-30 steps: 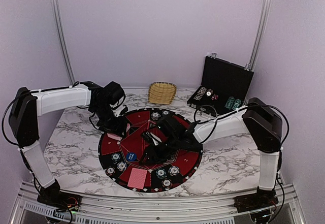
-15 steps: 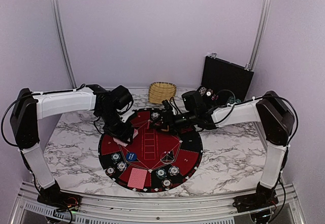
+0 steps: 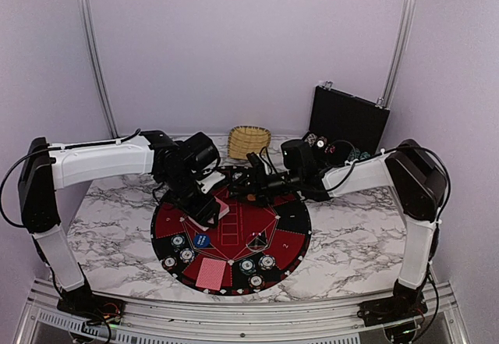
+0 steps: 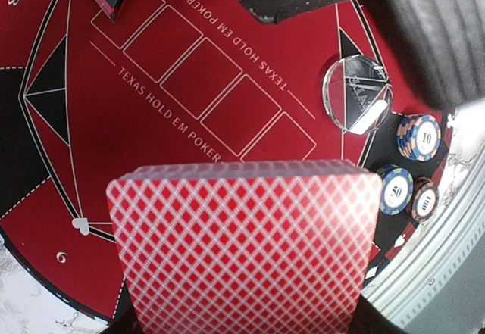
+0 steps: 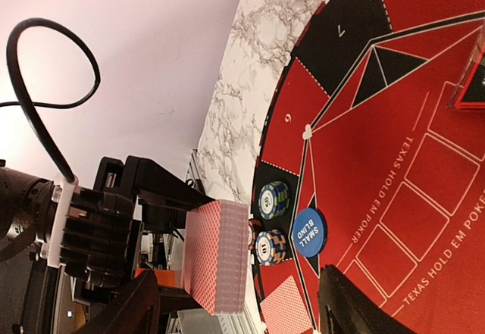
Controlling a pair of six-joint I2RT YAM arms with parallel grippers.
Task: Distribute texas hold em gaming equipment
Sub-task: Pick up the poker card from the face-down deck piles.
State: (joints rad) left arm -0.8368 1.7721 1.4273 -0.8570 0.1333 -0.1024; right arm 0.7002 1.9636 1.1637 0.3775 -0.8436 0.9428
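— What has the left arm (image 3: 101,157) got hold of?

— The left jaws are clamped on a deck of red-backed cards (image 4: 242,251) and hold it over the left half of the round mat (image 3: 234,223). (From the wrist you see the mat beyond that red lattice back.)

— And the right jaws?

— They stand apart, with nothing between the fingers (image 5: 129,307). They hang over the far part of the mat and touch nothing that I can make out.

— Where's the rest of the gear?

— Most of it's on the mat. Small chip stacks (image 3: 187,255) sit at its near-left rim, just beside a blue button (image 3: 203,241) marked small blind. More chips (image 3: 247,265) sit at the near rim, and one card (image 3: 210,274) lies face down between the two groups. A clear disc (image 4: 356,95) lies near that second group, toward the mat's middle.
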